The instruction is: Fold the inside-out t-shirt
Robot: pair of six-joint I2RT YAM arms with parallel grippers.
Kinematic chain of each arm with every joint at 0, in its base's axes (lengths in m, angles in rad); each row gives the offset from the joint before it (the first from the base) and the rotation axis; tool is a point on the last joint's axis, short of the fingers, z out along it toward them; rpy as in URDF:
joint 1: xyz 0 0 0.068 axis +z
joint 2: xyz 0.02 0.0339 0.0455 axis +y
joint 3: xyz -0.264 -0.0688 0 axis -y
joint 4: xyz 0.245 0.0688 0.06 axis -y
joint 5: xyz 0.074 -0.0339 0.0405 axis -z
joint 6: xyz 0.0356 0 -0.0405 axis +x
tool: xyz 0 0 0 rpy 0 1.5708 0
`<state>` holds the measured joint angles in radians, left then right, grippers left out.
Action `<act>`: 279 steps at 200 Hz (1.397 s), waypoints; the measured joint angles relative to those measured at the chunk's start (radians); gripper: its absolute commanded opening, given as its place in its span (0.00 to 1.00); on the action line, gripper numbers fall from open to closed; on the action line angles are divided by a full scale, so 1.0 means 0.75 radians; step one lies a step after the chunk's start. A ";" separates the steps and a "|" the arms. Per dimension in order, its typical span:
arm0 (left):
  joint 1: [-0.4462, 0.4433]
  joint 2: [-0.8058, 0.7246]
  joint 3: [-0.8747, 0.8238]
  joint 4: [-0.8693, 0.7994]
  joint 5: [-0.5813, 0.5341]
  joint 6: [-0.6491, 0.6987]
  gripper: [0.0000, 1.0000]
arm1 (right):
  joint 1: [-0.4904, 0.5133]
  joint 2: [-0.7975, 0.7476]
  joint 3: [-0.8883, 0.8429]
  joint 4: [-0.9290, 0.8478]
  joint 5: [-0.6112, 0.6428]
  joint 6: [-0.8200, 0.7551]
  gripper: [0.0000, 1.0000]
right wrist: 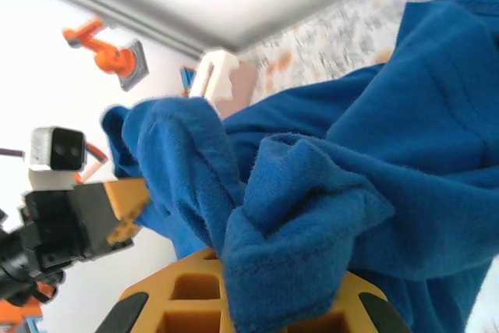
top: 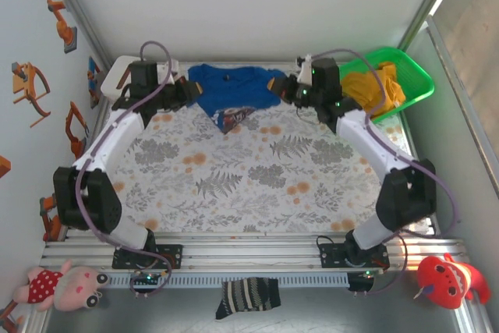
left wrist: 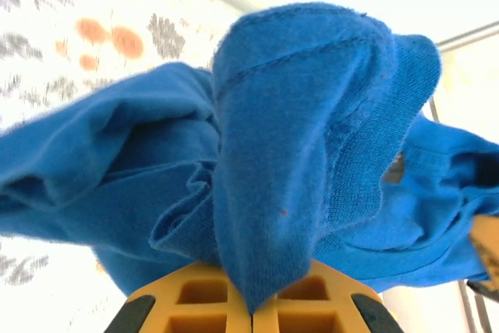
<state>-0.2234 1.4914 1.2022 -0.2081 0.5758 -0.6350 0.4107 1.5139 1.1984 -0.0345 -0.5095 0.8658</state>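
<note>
The inside-out t-shirt [top: 234, 87] is royal blue and hangs stretched between my two grippers over the far edge of the table, a lower corner drooping toward the cloth. My left gripper [top: 187, 93] grips its left end. In the left wrist view the yellow fingers [left wrist: 195, 302] are pressed together on a fold of the t-shirt [left wrist: 296, 154]. My right gripper [top: 284, 87] grips the right end. In the right wrist view a bunched hem of the t-shirt [right wrist: 390, 154] is pinched in the right gripper [right wrist: 273, 324], and the left gripper [right wrist: 117, 208] shows beyond it.
A green basket [top: 413, 76] at the far right holds a yellow-orange garment [top: 374, 87]. A white block [top: 117, 74] sits at the far left corner. The floral tablecloth [top: 257, 177] covers the table. A striped sock [top: 248, 298] and plush toys [top: 66, 285] lie by the arm bases.
</note>
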 measured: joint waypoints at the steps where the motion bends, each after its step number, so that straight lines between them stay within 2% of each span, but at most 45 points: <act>1: -0.002 -0.005 -0.009 0.004 -0.001 -0.001 0.00 | 0.003 -0.006 -0.012 0.004 0.003 0.001 0.00; 30: -0.088 -0.173 -0.360 0.091 -0.022 -0.046 0.00 | 0.135 -0.119 -0.423 0.052 0.094 0.040 0.00; 57: -0.133 -0.199 -0.542 0.121 -0.065 -0.104 0.00 | 0.184 -0.045 -0.522 0.042 0.134 0.062 0.00; 90: -0.126 -0.145 -0.526 0.114 -0.128 -0.119 0.00 | 0.180 0.101 -0.311 -0.037 0.183 -0.014 0.00; 155: -0.026 0.213 -0.173 0.043 -0.180 -0.055 0.00 | 0.124 0.469 0.237 -0.160 0.197 -0.214 0.00; 193: 0.022 0.496 -0.014 -0.016 -0.179 0.005 0.00 | 0.034 0.790 0.396 -0.205 0.158 -0.233 0.00; 218: 0.028 0.611 0.009 -0.050 -0.169 0.025 0.00 | 0.019 0.881 0.388 -0.242 0.138 -0.227 0.00; 237: 0.028 0.628 0.009 -0.072 -0.155 0.030 0.00 | 0.019 0.857 0.356 -0.239 0.131 -0.219 0.21; 251: 0.028 0.622 0.009 -0.076 -0.149 0.036 0.09 | 0.018 0.815 0.318 -0.243 0.127 -0.221 0.31; 279: 0.035 0.550 0.004 -0.137 -0.172 0.062 0.45 | 0.013 0.652 0.229 -0.300 0.151 -0.233 0.36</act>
<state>-0.1974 1.9038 1.2049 -0.3111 0.4469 -0.5888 0.4202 2.0026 1.3701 -0.2592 -0.3965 0.6907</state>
